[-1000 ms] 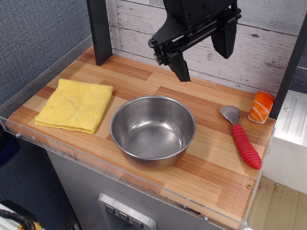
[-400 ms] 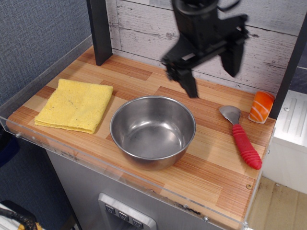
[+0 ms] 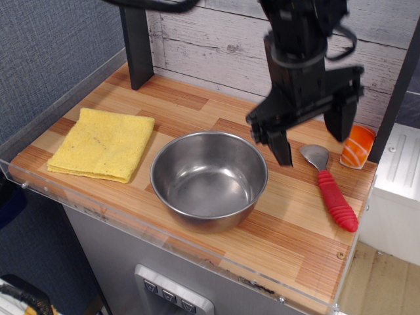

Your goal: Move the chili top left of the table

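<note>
The chili [image 3: 331, 190] is a small utensil with a ribbed red handle and a silver bowl end. It lies flat at the right side of the wooden table [image 3: 197, 108], handle pointing to the front right. My black gripper [image 3: 314, 144] hangs open just above its silver end, one finger [image 3: 282, 147] left of it and the other finger [image 3: 342, 125] to the right. It holds nothing.
A steel bowl [image 3: 209, 178] stands mid-table, just left of the gripper. A folded yellow cloth [image 3: 103, 143] lies at the left. An orange-and-white sushi-like block [image 3: 358, 146] stands at the right edge. A black post [image 3: 136, 46] stands at the back left corner.
The gripper has moved right and down from above the back of the table to just over the chili's silver end. It stayed open. Nothing on the table moved.
</note>
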Robot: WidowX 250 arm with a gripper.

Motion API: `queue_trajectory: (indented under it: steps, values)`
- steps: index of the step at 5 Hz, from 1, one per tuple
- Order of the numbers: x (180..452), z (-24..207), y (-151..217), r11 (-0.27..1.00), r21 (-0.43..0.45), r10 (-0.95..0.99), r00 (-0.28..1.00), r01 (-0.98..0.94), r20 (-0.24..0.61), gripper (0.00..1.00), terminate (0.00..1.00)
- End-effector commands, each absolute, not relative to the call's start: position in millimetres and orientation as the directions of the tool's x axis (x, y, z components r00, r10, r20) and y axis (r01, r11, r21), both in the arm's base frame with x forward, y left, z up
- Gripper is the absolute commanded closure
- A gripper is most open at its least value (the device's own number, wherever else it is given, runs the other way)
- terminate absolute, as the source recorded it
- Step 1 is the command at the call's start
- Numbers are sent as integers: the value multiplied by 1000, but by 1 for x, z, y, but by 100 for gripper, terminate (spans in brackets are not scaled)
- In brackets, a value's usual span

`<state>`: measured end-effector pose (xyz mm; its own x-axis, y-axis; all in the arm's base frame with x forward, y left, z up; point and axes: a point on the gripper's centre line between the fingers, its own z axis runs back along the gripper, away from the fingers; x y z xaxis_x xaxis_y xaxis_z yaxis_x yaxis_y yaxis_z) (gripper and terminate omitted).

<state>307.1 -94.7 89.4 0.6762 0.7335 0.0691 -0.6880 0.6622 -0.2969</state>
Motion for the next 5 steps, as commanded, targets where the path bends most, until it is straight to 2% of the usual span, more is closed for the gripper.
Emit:
queue_trajectory:
  steps: [1,5]
  values:
    - [327,71,-116,688,-317,705,705,-653,77,0,0]
    - [352,35,-104,699,-230,706,704,-678,72,0,0]
